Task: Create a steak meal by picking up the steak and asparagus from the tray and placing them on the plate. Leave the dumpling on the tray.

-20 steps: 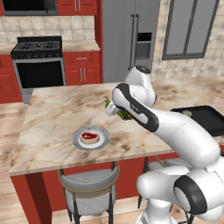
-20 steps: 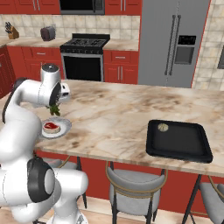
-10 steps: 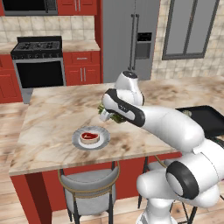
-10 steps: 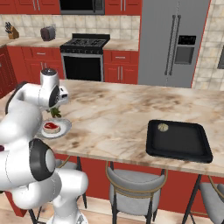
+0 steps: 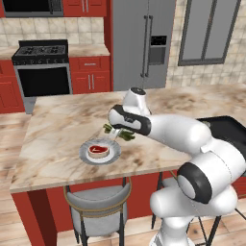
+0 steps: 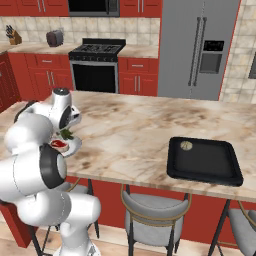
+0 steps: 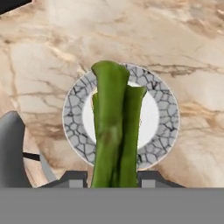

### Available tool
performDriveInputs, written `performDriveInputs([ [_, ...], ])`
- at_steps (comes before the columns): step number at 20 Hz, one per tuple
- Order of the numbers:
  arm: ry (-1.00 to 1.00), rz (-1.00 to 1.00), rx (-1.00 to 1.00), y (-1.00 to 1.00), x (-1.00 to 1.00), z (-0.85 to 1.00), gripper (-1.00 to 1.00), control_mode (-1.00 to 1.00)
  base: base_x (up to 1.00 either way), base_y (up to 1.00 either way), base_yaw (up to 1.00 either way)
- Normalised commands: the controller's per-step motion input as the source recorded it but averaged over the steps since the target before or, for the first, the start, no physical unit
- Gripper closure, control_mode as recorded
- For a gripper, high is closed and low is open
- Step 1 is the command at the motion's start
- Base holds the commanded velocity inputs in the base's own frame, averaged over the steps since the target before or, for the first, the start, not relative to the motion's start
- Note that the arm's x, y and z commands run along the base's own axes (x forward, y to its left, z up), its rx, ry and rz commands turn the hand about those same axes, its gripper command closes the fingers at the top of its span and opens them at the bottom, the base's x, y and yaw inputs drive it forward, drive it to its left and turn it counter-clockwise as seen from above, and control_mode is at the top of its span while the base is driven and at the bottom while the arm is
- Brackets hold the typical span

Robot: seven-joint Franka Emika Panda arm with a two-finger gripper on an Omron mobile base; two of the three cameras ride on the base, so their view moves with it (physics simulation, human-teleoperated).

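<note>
Now, on the marble counter (image 5: 57,139), the black tray (image 6: 204,161) sits far right with the dumpling (image 6: 186,145) in its corner; the plate (image 5: 100,153) carries the steak (image 5: 98,149), and the tool (image 7: 112,177) above it grips the asparagus (image 7: 114,140).

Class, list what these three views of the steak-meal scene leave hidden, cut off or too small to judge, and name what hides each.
- Steak: in the hand view the asparagus covers it on the plate.
- Dumpling: too small in the right base view to show detail.
- Tray: cut off by the left base view's right edge.
</note>
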Motion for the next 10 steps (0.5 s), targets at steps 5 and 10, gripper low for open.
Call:
performDriveInputs([
  [5,0.0,0.07,-0.04,0.24,0.09,-0.5,1.0,-1.0,0.0,0.0,0.0],
  [10,0.0,0.04,-0.04,0.21,0.21,-0.43,1.0,-1.0,0.0,0.0,0.0],
])
